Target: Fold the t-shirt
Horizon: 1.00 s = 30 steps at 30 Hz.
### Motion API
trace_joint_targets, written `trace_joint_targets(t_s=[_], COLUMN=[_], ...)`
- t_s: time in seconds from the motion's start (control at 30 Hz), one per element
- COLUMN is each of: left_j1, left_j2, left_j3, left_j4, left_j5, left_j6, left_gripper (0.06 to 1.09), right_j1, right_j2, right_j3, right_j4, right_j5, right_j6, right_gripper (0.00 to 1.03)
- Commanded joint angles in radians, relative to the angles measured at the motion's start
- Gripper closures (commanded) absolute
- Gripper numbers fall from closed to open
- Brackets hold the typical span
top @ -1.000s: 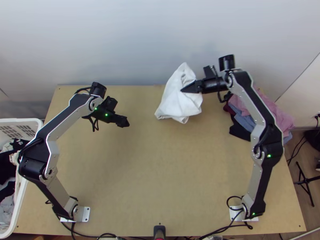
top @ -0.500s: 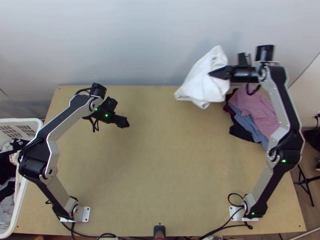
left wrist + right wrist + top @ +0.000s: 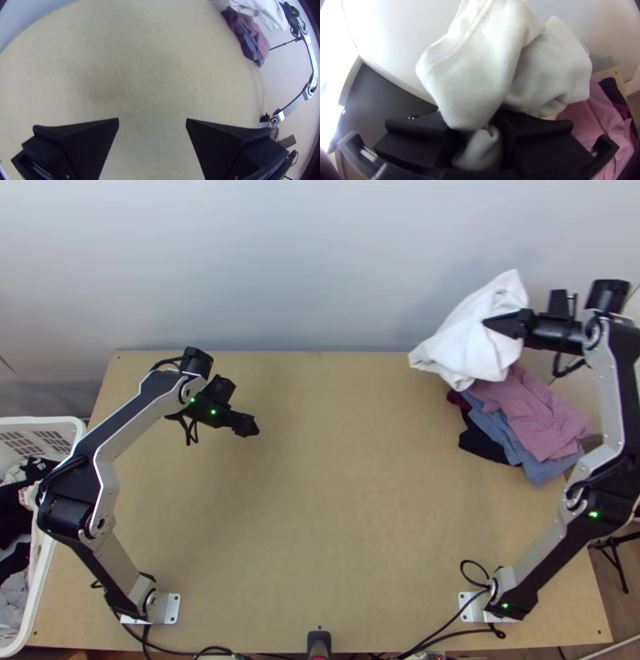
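Note:
In the top view my right gripper (image 3: 490, 324) holds the white t-shirt (image 3: 468, 344), folded into a loose bundle, in the air at the table's back right, over part of a clothes pile. The right wrist view has the white cloth (image 3: 476, 66) pinched between the fingers of my right gripper (image 3: 480, 133); which part of the shirt is held I cannot tell. My left gripper (image 3: 254, 426) hangs over the left half of the table, well apart from the cloth. In the left wrist view the fingers of that left gripper (image 3: 152, 123) stand wide apart with nothing between them.
A pile of clothes, with a pink one (image 3: 532, 416) on top of blue (image 3: 500, 432) and dark ones, lies at the table's right back edge. A white basket (image 3: 36, 564) of clothes stands at the left. Bare tabletop (image 3: 336, 500) spreads between the arms.
My right gripper has carried the white t-shirt to the right, from the table's back middle to over the pile, farther back than at first. The left arm has kept still.

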Motion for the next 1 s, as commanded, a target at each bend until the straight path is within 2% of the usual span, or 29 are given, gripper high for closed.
trace_joint_targets(t_s=[0.0, 0.43, 0.97], left_j1=[0.007, 0.005, 0.007], left_j2=[-0.002, -0.004, -0.005], left_j3=[-0.008, -0.03, -0.059], left_j4=[0.001, 0.02, 0.032], left_j5=[0.0, 0.002, 0.0], left_j6=[0.015, 0.015, 0.015], left_gripper=[0.11, 0.11, 0.11], right_j1=[-0.092, -0.225, -0.374], right_j2=[-0.037, -0.113, -0.1], right_j3=[-0.05, -0.182, -0.379], right_j4=[-0.008, -0.013, -0.013], right_j5=[0.002, 0.001, 0.001], right_j6=[-0.022, -0.076, -0.212], right_gripper=[1.0, 1.0, 1.0])
